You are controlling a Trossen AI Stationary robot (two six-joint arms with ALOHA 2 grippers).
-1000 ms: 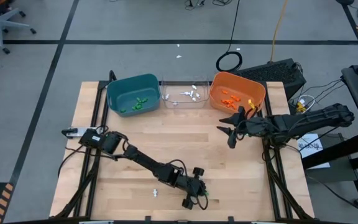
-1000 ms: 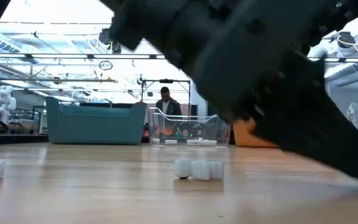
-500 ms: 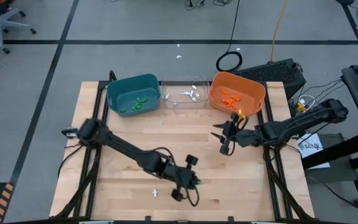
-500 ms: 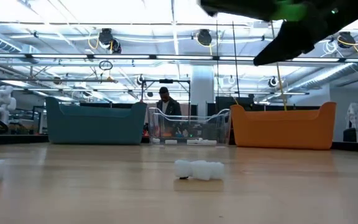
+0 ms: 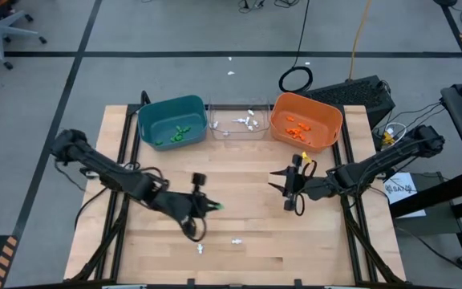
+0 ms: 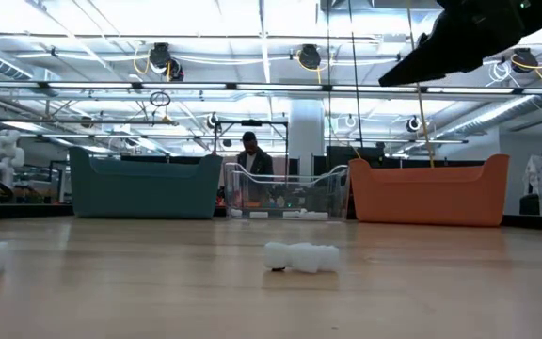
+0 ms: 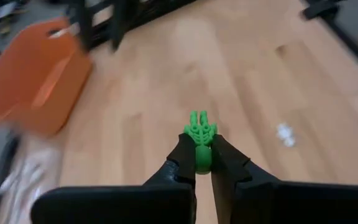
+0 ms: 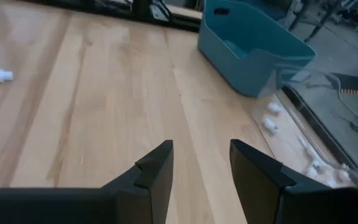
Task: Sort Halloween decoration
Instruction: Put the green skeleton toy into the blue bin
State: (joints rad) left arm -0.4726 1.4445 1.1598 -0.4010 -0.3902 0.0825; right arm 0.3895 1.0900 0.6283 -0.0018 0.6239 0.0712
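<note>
Jaws of the left gripper (image 7: pixel 202 163) clench a green trinket (image 7: pixel 199 138) above the worktop (image 5: pixel 239 185), while the right gripper (image 8: pixel 201 163) hovers with its jaws released.

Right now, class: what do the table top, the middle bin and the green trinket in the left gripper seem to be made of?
Light wooden table top: wood, showing plank seams and grain. Middle see-through bin: clear plastic, probably; contents show through. Small green trinket pinched in the left gripper: apparently moulded plastic, uniformly coloured.
</note>
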